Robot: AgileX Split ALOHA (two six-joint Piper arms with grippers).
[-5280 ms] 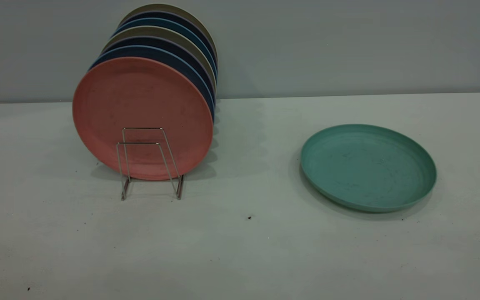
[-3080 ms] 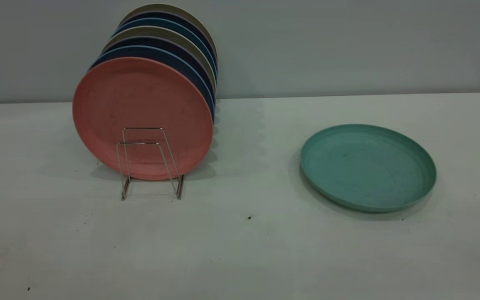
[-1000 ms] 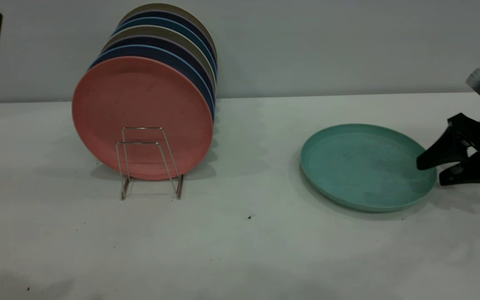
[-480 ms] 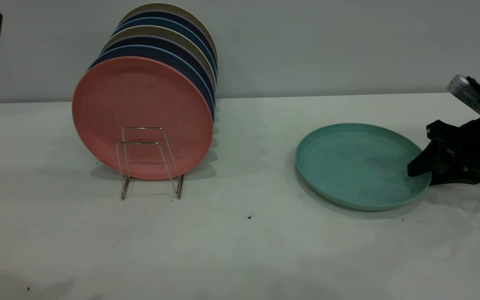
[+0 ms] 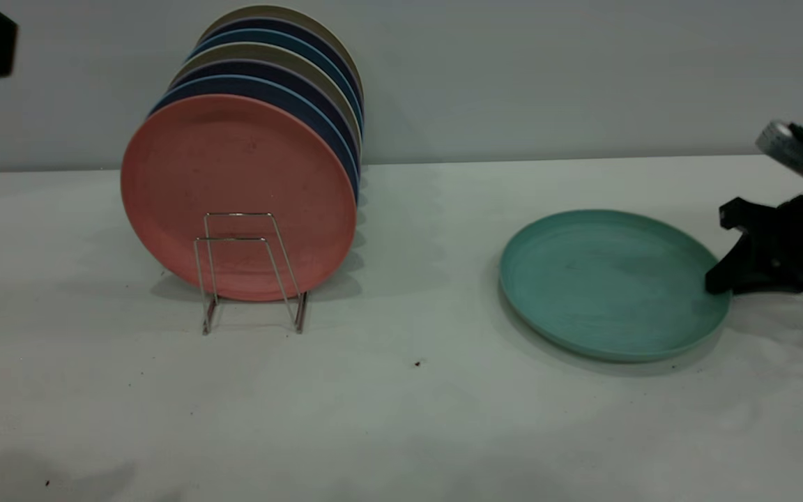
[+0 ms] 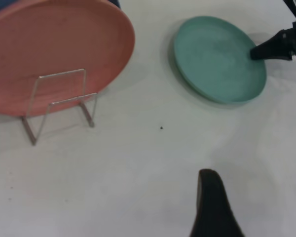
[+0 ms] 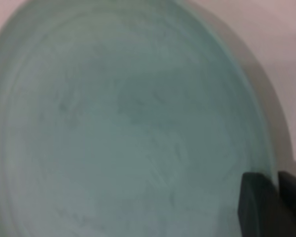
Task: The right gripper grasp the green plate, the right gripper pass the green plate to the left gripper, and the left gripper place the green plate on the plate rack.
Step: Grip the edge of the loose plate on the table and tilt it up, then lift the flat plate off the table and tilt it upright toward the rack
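1. Green plate point(image 5: 610, 282) lay flat on the counter point(image 5: 401, 418), well apart from the plate rack point(image 5: 251, 272), with the right gripper point(image 5: 719, 282) at its right-hand rim.
2. Its fingers looked nearly closed — one tip over the rim — but whether they truly pinched the plate could not be told.
3. To do the grasp well, I judged the rim should sit deep between the fingers before any lift, or the plate could slide or tilt out.
4. The rack's front loops stood free before the salmon-pink plate point(image 5: 238, 195) — room for the delivery.
5. The left gripper point(image 6: 214, 207) hung high above the counter; its fingers were open.
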